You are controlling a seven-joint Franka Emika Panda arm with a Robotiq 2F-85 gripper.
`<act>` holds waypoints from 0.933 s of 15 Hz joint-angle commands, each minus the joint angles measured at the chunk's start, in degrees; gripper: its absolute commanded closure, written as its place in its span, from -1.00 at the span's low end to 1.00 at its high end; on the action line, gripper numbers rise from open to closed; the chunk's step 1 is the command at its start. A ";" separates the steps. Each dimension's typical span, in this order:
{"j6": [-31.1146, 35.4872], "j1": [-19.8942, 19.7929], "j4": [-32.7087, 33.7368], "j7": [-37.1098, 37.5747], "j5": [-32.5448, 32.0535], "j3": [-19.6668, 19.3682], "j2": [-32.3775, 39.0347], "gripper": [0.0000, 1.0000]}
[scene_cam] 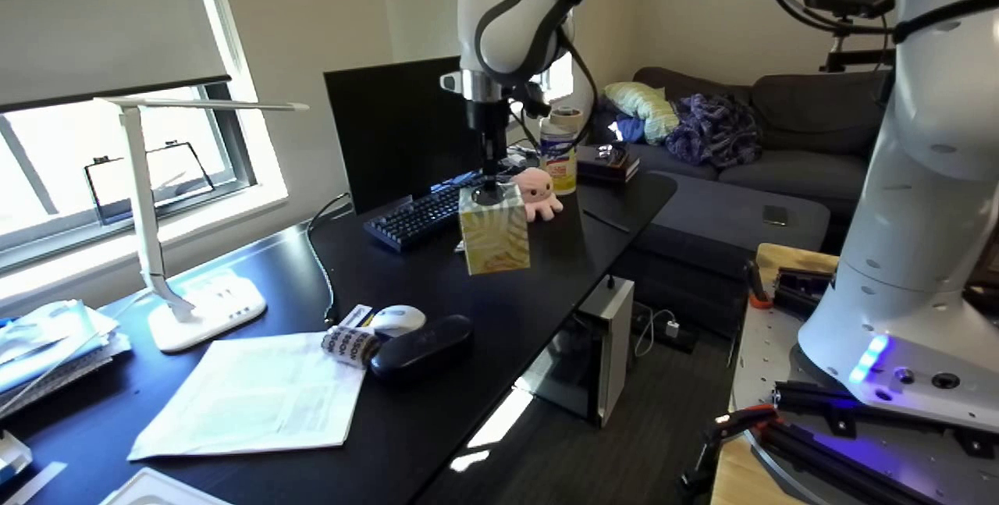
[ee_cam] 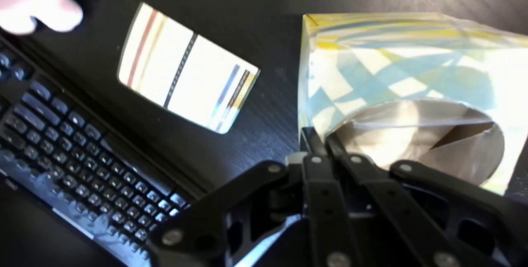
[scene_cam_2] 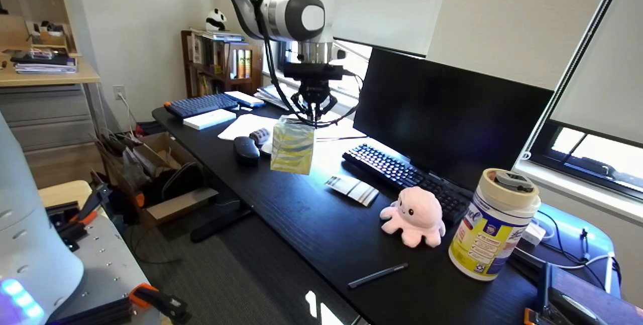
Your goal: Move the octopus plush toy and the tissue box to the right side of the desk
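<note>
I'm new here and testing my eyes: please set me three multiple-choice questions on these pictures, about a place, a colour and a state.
1. Where is the toy octopus?
A) On the sofa
B) On the desk, beside the wipes tub
C) On the windowsill

2. What colour is the desk?
A) White
B) Red
C) Black

3. The tissue box is:
A) held in the gripper
B) crushed flat
C) untouched

1 B: both exterior views show it sitting there.
2 C: its top looks black in both exterior views.
3 A: the wrist view shows the gripper closed on it beside its opening.
</note>
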 commanded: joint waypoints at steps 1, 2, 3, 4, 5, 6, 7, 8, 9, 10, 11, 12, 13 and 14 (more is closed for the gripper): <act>-3.36 -2.04 -10.59 -1.81 2.90 -3.46 -11.82 0.94; -4.15 -2.51 -12.67 -2.44 4.03 -4.88 -14.45 0.93; -4.89 -3.10 -14.31 -2.72 4.88 -6.84 -16.45 0.92; -5.44 -3.85 -15.59 -3.29 5.07 -9.03 -18.08 0.92; -6.55 -4.48 -17.09 -3.34 5.02 -11.13 -20.32 0.92; -7.17 -5.33 -18.08 -4.88 5.92 -13.48 -21.68 0.93; -7.49 -6.43 -18.35 -6.48 6.03 -16.17 -22.15 0.93; -7.81 -7.50 -19.00 -8.44 5.76 -18.71 -23.33 0.93; -7.30 -8.70 -18.19 -11.54 5.77 -21.49 -22.59 0.92; -7.66 -9.88 -17.59 -12.83 5.18 -23.67 -22.43 0.92; -6.89 -10.69 -16.11 -16.16 5.64 -25.93 -21.03 0.92; -6.83 -11.41 -14.49 -18.67 6.00 -27.69 -19.49 0.93; -6.19 -11.59 -12.34 -22.23 7.87 -29.41 -17.12 0.91; -6.01 -11.91 -11.21 -24.33 9.01 -30.43 -16.19 0.91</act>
